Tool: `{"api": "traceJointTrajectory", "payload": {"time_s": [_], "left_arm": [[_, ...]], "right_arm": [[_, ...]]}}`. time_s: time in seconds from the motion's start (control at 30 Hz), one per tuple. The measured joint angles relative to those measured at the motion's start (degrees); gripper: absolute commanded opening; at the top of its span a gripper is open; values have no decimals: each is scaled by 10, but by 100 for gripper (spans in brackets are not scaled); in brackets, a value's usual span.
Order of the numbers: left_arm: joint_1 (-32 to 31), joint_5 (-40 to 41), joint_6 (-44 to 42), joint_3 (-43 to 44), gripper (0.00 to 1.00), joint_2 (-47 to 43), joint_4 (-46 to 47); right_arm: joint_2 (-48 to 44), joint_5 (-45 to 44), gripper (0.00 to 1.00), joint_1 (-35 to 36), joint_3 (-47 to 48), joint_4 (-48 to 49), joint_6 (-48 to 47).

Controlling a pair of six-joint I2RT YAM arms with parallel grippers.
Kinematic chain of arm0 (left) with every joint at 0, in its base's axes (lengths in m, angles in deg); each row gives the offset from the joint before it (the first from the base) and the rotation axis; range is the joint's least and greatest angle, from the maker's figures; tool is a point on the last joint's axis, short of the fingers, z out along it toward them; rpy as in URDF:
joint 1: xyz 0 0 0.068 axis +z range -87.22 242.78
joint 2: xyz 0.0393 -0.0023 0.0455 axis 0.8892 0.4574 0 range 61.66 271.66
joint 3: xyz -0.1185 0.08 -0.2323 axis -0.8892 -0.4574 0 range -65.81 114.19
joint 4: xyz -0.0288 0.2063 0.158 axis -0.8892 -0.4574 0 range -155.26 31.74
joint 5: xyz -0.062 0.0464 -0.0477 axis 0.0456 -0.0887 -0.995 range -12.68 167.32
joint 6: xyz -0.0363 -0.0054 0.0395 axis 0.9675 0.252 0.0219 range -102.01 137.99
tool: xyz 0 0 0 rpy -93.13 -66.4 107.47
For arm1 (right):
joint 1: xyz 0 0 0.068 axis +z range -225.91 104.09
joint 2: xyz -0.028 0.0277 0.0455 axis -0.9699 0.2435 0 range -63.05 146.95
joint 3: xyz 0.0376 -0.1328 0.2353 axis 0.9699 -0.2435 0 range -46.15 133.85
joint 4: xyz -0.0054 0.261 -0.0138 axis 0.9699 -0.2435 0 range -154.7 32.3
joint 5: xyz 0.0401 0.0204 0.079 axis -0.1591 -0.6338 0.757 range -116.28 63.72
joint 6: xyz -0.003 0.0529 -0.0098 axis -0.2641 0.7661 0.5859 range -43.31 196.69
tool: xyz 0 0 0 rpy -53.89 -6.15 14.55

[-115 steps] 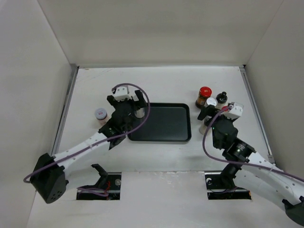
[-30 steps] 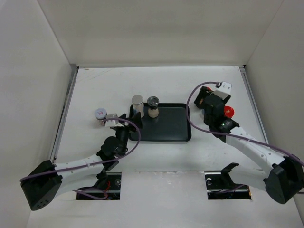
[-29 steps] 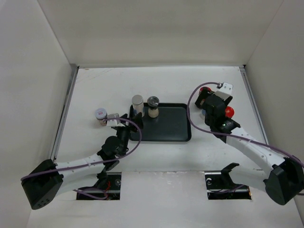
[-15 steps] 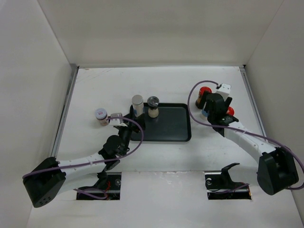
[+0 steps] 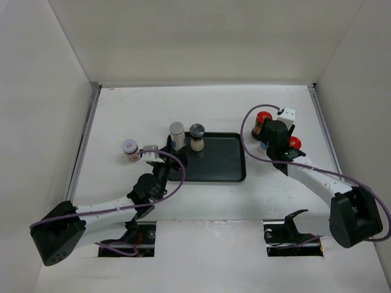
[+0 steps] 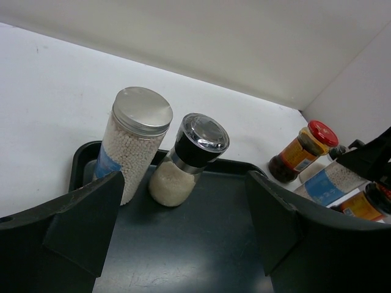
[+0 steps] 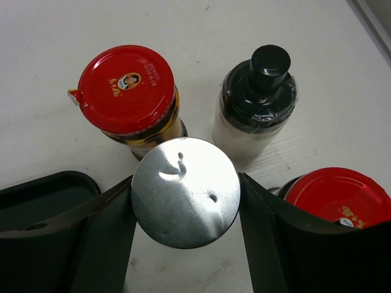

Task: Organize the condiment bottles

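While right jaws clasp silver-capped jar, left jaws gape before tray

Two robot arms w/ white link shells and black joints: left arm, right arm. Thin purple cable loops along each. Boxy black bases at btm. Fingers matte black, broad, wedge-shaped.

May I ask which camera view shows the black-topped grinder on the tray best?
The left wrist view: the grinder shows large, its black top and white contents plain, in the tray beside the silver-capped jar. The top external view shows it small, from above. The right wrist view misses it.
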Motion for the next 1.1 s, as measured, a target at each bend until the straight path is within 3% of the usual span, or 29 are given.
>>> {"api": "traceJointTrajectory", "payload": {"time_s": [0.23, 0.33, 0.67, 0.97, 1.03, 1.1], "left_arm": [[0, 0, 3, 0, 80, 8, 5], [2, 0, 4, 0, 80, 9, 7], [4, 1, 4, 0, 80, 8, 16], [7, 3, 5, 0, 80, 6, 18], [8, 3, 5, 0, 80, 5, 18], [8, 3, 6, 0, 80, 5, 18]], "right_arm": [[-81, -24, 52, 67, 0, -3, -20], [-73, -26, 52, 113, 25, 2, -21], [143, 1, 53, 229, 156, 72, -27], [234, 9, 56, 246, 185, 94, -29], [236, 9, 61, 246, 185, 100, -29], [236, 9, 76, 246, 185, 101, -29]]}}
